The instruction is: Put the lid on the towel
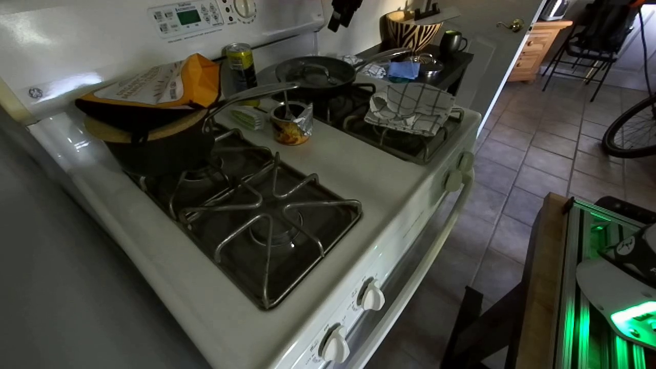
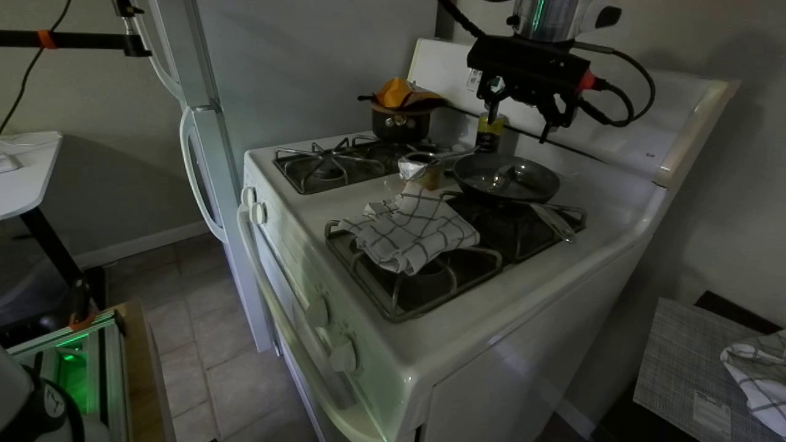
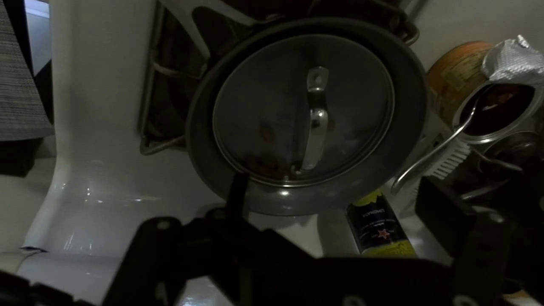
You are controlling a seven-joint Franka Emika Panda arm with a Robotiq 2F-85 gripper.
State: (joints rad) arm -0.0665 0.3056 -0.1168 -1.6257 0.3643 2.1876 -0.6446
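Lid [image 3: 263,93] sits down inside the frying pan [image 3: 410,106], near the back edge of the stovetop [image 1: 353,161], on the half away from the fridge [image 2: 319,80]. Towel [image 2: 417,230] lies rumpled over the front burner [image 2: 430,285], by the front corner of that same half; lid not on it yet. A second checked cloth [image 2: 758,380] is off the stovetop; I take the burner one as the target.

Gripper [image 2: 519,127]: fingers spread, nothing between them, hanging over the pan toward the back edge, apart from the lid; exact height I can't say from here. Step in hand, my guess: lining up the pick.

Lid looks like glass in a metal rim: stiff, probably middling weight, breakable if knocked or dropped. Handle [image 3: 315,123] is a shiny metal arch, likely slick. Best hold: middle of the arch, pinched across its narrow width. In the wrist view its length points roughly into the gap between the fingers, so little turning should be needed. Grip near one end and I'd expect it to tip. Lift straight up to clear the pan wall, then carry toward the front edge.

Towel looks soft and lumpy, over bars: lower slowly, lid level, or it may slide off toward the front edge. Watch the can [image 3: 378,229] by the back edge and the foil-topped tin [image 3: 450,76] on the pan's fridge side; both stand near the pan, easy to clip.
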